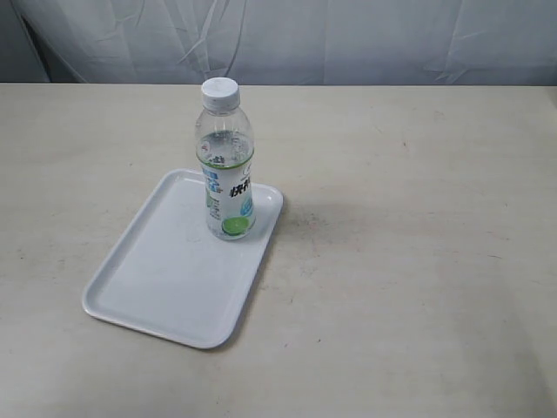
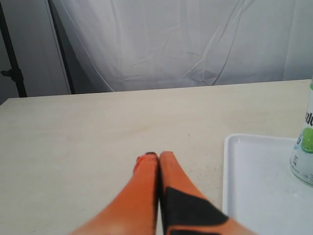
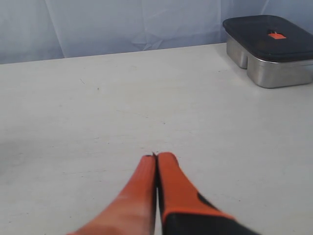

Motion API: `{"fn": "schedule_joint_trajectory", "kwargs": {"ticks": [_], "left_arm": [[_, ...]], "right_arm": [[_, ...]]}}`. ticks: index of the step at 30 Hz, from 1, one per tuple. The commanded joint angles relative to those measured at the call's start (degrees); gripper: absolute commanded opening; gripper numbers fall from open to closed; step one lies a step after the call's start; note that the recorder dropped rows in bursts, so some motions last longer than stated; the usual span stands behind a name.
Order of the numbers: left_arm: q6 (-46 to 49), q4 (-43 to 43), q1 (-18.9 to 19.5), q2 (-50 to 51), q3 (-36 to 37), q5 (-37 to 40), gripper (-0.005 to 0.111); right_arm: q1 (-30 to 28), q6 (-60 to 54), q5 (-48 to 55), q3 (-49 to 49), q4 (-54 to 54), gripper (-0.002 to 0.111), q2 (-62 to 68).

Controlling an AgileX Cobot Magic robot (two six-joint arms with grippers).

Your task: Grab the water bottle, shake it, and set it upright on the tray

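On the tray [image 1: 165,279], the water bottle [image 1: 228,165] stands cap-up; left tool [image 2: 158,155] and right tool [image 3: 155,157] are closed.

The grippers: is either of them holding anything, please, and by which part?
Nothing is held. The left gripper and right gripper are shut and empty; the water bottle stands on the tray.

Left wrist view's edge is cutting off water bottle [image 2: 304,161] and tray [image 2: 254,186]; right wrist view's edge is clipping metal container [image 3: 271,49].
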Motion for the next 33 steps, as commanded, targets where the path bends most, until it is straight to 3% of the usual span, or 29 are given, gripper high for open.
{"fn": "schedule_joint_trajectory", "kwargs": {"ticks": [1,9,33], "left_arm": [[-0.22,-0.57,0.07,-0.31,0.21,-0.74,0.0],[-0.22,-1.4,0.07,-0.31,0.21,2.66,0.0],[0.08,-1.44,0.07,-0.31,0.21,1.87,0.0]], "right_arm": [[-0.33,0.0,-0.86,0.08,-0.32,0.003,-0.36],[-0.33,0.0,-0.86,0.08,-0.32,0.003,-0.36],[-0.33,0.0,-0.86,0.08,-0.32,0.003,-0.36]]}}
